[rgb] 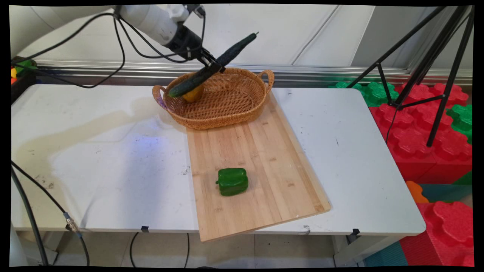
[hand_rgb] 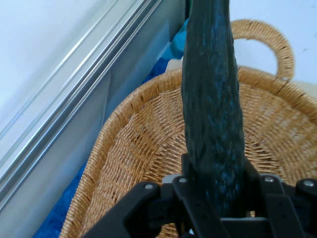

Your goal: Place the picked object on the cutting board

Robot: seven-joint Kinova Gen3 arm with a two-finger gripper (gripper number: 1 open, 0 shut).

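My gripper [rgb: 212,68] is shut on a long dark green cucumber [rgb: 211,67], held aslant above the back left of a wicker basket [rgb: 227,109]. The cucumber's lower end hangs over a yellow-orange item [rgb: 193,94] lying inside the basket. In the hand view the cucumber [hand_rgb: 213,99] runs up the middle of the picture from between the fingers, with the basket's woven floor [hand_rgb: 143,148] beneath. A green bell pepper [rgb: 232,181] lies on the wooden cutting board [rgb: 264,158], well in front of the basket.
The basket stands on the far end of the board, which overhangs the table's [rgb: 94,170] near edge. A black tripod [rgb: 435,68] and red and green foam blocks [rgb: 419,136] stand to the right of the table. Cables hang at the left.
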